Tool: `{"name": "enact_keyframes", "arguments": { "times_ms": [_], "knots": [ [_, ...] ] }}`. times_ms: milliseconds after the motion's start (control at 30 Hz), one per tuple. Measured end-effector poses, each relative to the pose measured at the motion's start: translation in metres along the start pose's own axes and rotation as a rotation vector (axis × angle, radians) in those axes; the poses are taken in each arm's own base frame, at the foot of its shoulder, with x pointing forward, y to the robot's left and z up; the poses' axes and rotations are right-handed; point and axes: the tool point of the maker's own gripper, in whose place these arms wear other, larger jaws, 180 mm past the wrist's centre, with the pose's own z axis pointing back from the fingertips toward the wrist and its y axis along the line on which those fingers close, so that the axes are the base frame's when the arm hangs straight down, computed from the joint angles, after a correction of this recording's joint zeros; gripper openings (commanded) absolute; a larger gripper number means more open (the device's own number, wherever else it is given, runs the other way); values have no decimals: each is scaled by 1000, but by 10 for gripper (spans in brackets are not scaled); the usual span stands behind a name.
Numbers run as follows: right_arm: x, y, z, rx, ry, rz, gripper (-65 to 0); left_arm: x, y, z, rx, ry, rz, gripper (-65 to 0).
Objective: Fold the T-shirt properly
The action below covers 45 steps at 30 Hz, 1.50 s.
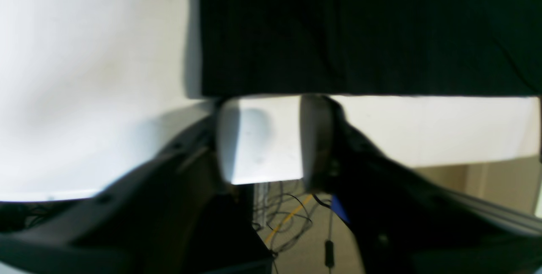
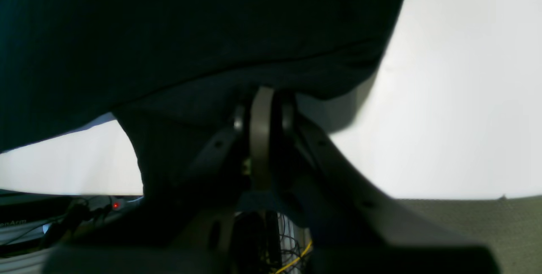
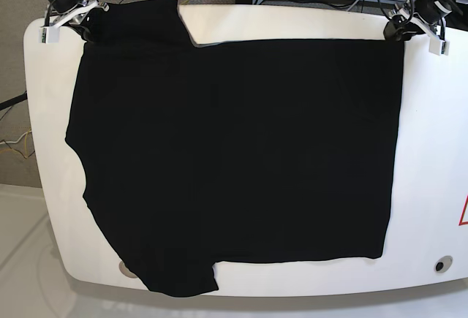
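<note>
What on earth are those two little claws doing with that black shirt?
A two-armed robot is working on folding the T-shirt, which lies spread flat across a white table. The right gripper is pinched shut on a fold of the cloth at one far corner. The left gripper sits at the other far corner with its jaws apart, right at the shirt's edge and holding nothing. No fold has been made yet.

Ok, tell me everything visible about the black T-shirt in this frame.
The T-shirt is plain black, matte soft cloth, spread nearly flat across the white table, a sleeve overhanging the near edge. The right hand is shut on its sleeve corner, lifting a fold. The left hand is open at the straight hem, table showing between its fingers. No print or tag shows.
</note>
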Motion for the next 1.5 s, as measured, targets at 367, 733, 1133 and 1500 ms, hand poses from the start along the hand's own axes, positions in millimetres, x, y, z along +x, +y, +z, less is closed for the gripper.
{"name": "enact_keyframes", "arguments": {
  "times_ms": [367,733,1133,1500],
  "knots": [
    [-2,-1,0,-5,3,-2,-637,4,0,-1,5,-4,0,-284],
    [-2,-2,0,-7,2,-3,-639,6,1,-4,32,4,-55,-277],
    [-2,-2,0,-11,6,0,-641,5,-3,-8,27,-9,-65,-427],
    [-3,-2,0,-12,5,-2,-641,4,-8,-8,-1,-8,-61,-309]
  ]
}}
